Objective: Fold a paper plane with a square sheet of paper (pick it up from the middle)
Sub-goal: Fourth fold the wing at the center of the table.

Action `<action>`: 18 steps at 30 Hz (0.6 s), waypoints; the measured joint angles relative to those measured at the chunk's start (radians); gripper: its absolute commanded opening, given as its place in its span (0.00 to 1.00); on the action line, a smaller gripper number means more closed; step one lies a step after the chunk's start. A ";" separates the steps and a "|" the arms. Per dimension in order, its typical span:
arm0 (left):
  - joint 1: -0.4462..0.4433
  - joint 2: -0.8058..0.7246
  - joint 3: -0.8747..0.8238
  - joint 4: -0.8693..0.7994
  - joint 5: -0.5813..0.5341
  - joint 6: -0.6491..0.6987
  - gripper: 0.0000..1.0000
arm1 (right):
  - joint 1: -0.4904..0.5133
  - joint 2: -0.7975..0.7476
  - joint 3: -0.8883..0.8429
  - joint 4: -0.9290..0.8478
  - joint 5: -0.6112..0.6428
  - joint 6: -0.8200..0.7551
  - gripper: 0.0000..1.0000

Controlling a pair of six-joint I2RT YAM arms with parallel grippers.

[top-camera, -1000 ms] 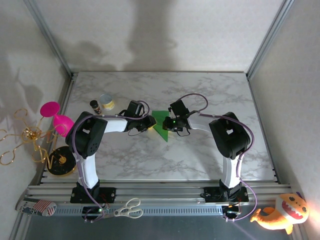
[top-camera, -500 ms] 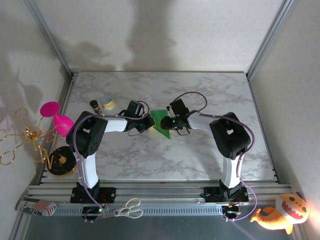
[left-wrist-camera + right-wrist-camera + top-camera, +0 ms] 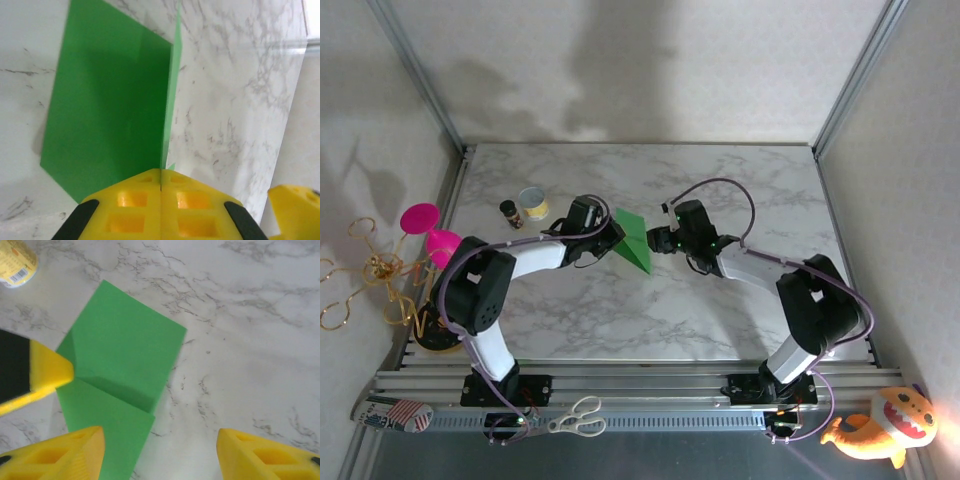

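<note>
Both arms had swung since a second before: the right arm stretched out low with its elbow toward 4 o'clock, and the left elbow dropped toward 8 o'clock. On the marble table the square sheet of paper sat near centre, half-folded, one flap flat and the other standing along the crease.

Left gripper, at the sheet's 9 o'clock edge: fingers pressed together, pinching the crease.

Right gripper, at 3 o'clock: jaws spread, holding nothing.

Can at 10 o'clock, well apart.

Risk, as we judged it: on one pinch alone, the crease could spring open. A quick left-arm move could also make the sheet pivot and slip out.
</note>
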 measured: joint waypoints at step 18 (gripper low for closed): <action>-0.082 -0.083 -0.092 -0.021 -0.235 -0.195 0.05 | 0.230 0.011 -0.185 0.306 0.111 -0.292 0.50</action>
